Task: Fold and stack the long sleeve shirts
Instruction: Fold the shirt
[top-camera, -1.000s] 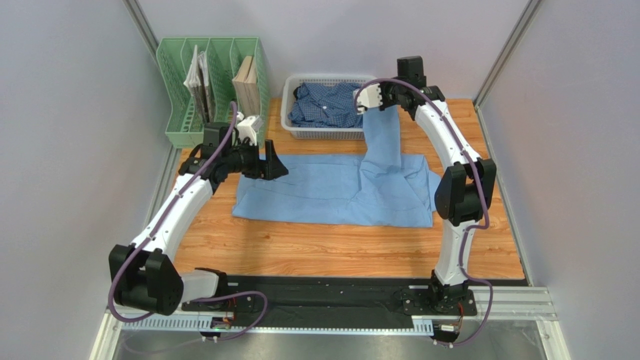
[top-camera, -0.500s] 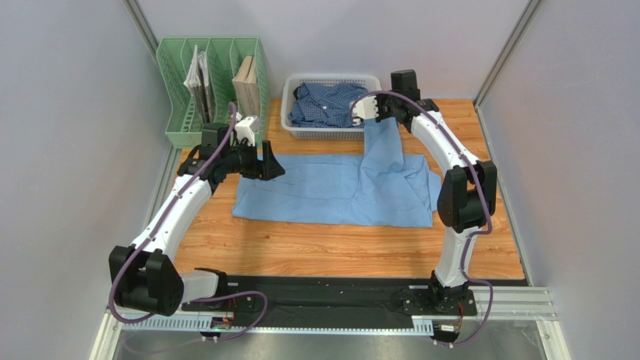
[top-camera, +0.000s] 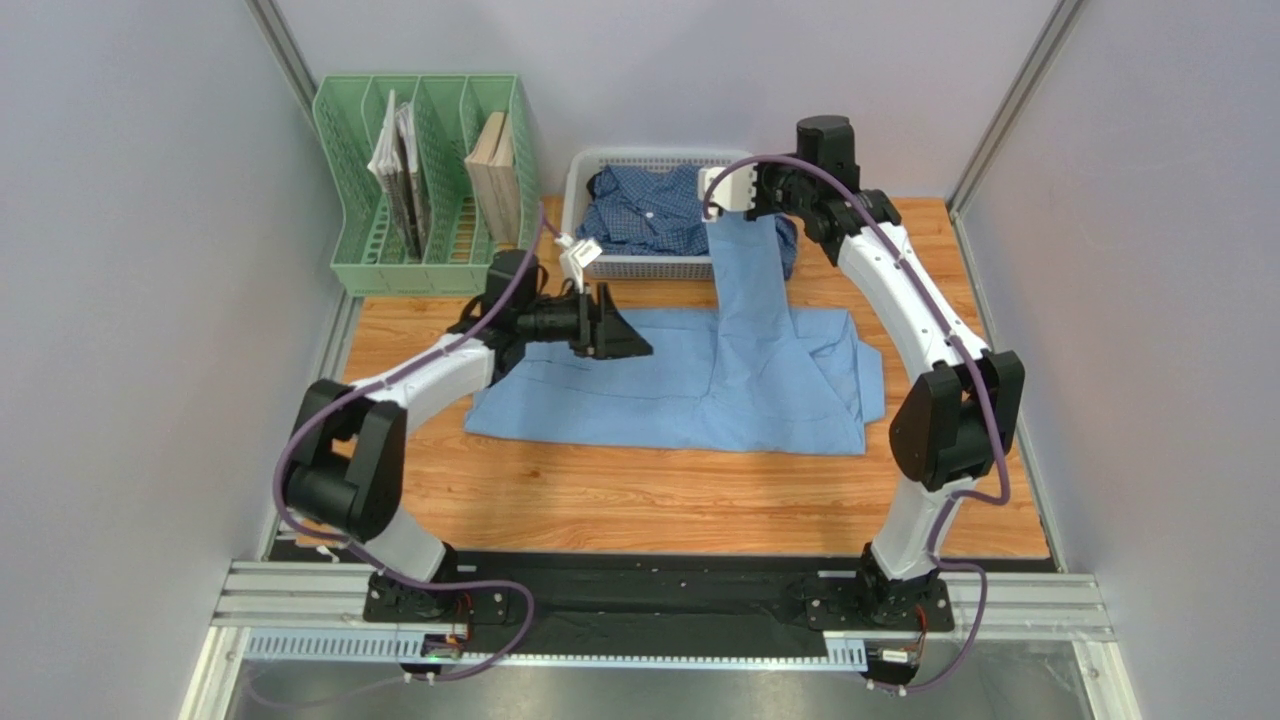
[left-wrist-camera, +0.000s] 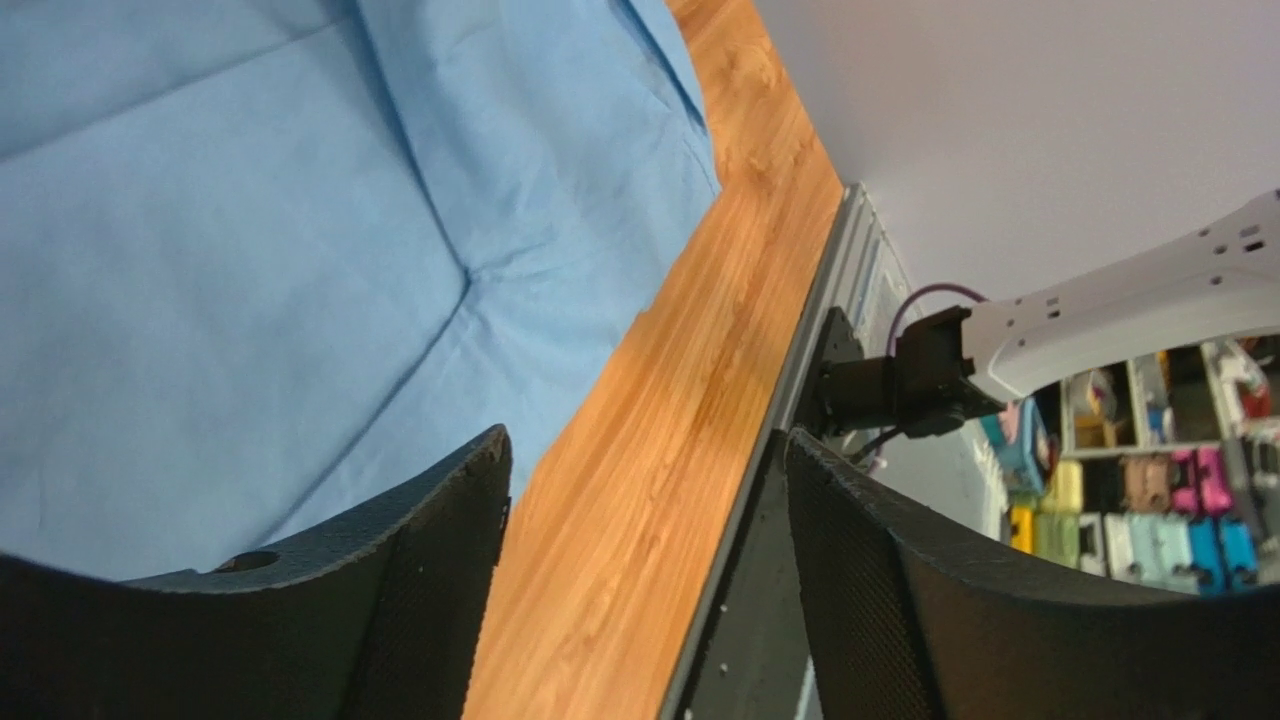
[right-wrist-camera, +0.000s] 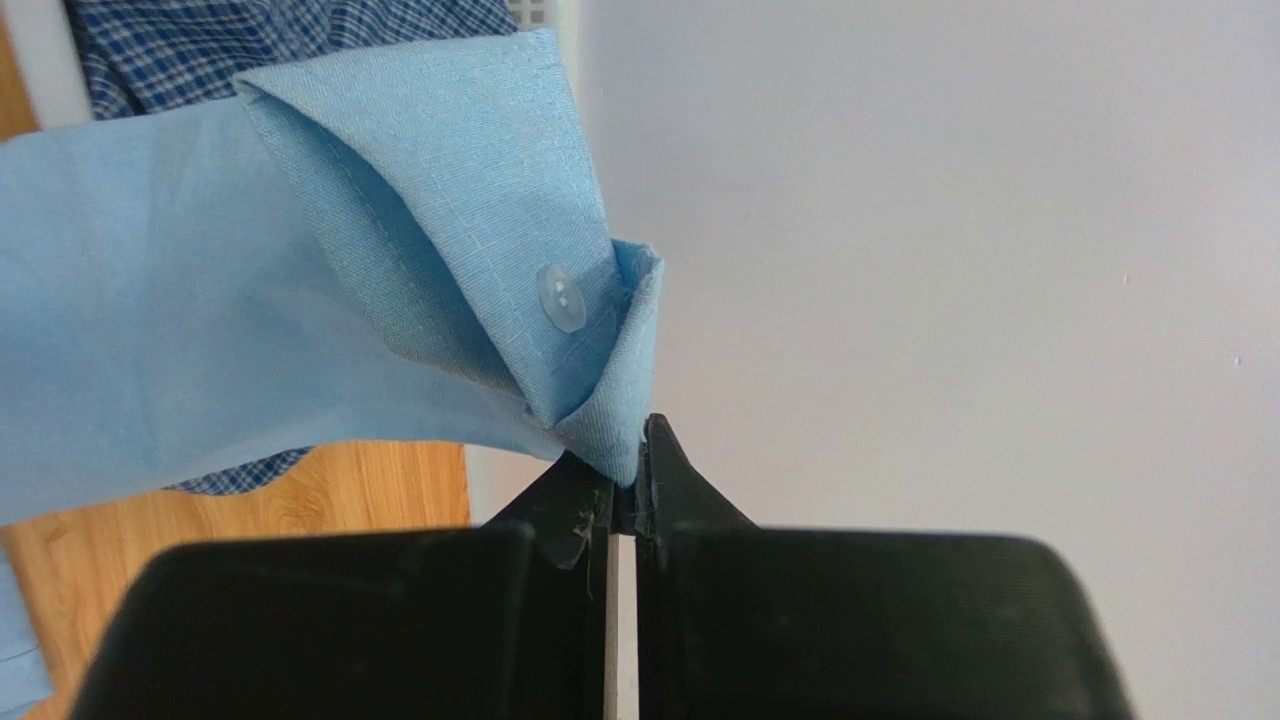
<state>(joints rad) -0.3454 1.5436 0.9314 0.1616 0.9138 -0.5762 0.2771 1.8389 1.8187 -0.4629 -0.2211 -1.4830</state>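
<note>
Right claw (right-wrist-camera: 628, 467): clenched on the tip of a buttoned cuff of the light sky-blue shirt (top-camera: 676, 383). Cloth pinched between both fingertips, with a white button just above the grip. Raised at the far side of the counter (top-camera: 676, 503), beside the right end of the white basket (top-camera: 646, 267).

Sleeve (top-camera: 751, 278): drawn up from the shirt body to the right claw, passing in front of the basket's right end.

Left claw (top-camera: 619, 333): released, jaws set wide apart, nothing between the fingers (left-wrist-camera: 406, 600). Positioned well above the far left part of the shirt body, pointing right. No contact with the cloth.

Light sky-blue shirt: spread flat across the middle of the counter, lengthwise left to right, with bunched folds at the right end.

Darker blue checked shirt (top-camera: 646, 210): crumpled inside the white basket, at the far edge of the counter.

Green file rack (top-camera: 368, 248): left of the basket, holding books upright.
</note>
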